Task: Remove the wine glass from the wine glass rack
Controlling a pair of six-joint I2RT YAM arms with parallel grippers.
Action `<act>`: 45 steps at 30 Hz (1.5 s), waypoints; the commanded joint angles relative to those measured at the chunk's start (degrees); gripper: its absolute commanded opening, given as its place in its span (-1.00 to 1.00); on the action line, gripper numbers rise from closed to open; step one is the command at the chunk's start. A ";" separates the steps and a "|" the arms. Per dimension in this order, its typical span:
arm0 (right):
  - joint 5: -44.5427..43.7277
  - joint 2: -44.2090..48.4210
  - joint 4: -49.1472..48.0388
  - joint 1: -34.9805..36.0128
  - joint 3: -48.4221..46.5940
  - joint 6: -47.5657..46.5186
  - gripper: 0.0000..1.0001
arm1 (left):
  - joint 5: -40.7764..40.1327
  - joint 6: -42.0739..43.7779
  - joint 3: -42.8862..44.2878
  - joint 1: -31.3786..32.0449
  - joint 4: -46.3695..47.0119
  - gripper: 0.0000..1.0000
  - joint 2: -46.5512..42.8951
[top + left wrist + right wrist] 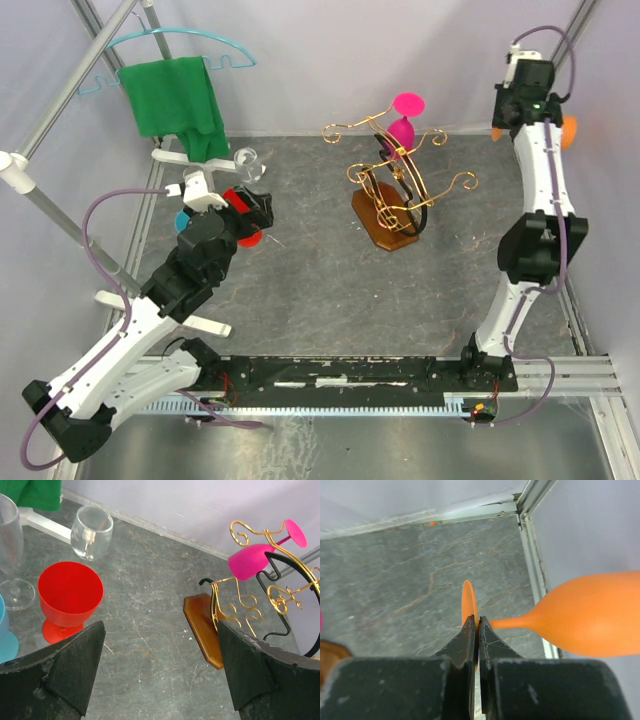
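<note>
By right wall [600, 525], orange wine glass [590, 615]

**Shiny wire, dull table**

The wine glass rack [398, 178] is gold metal wire, shiny, on a glossy brown wood base [202, 627]. The pink glass [249, 560] and the orange glass [592, 614] look like smooth, dull plastic. The red cup [70, 592] is smooth plastic. The table [320, 280] is grey, scratched and matt. The green cloth [180, 100] looks soft.

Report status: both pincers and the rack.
Left pincer open, empty. Right pincer shut on orange glass foot. Pink glass hangs on rack. Nothing blocks it.
</note>
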State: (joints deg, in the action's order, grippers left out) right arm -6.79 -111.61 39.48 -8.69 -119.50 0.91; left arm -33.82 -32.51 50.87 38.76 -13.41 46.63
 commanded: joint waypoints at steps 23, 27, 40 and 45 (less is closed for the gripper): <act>-31.76 -19.83 -32.07 3.68 8.17 -38.35 -0.98 | 9.00 -5.48 -4.29 0.24 1.61 0.98 2.25; -34.33 -22.65 -38.28 4.45 10.93 -41.47 -0.98 | 9.72 -5.30 -4.29 0.22 1.58 0.98 2.30; -40.10 -28.00 -54.53 6.03 19.16 -50.26 -0.98 | 10.72 -5.19 -4.82 0.17 1.38 0.98 1.27; -40.68 -29.03 -59.87 7.28 22.02 -55.36 -0.97 | 10.91 -5.52 -5.15 0.17 0.89 0.98 0.35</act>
State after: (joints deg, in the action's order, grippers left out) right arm -45.45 -140.18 -11.35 -2.79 -98.74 -49.93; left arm -23.49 -37.54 46.33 38.76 -14.44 48.62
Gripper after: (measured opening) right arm 0.043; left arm 0.993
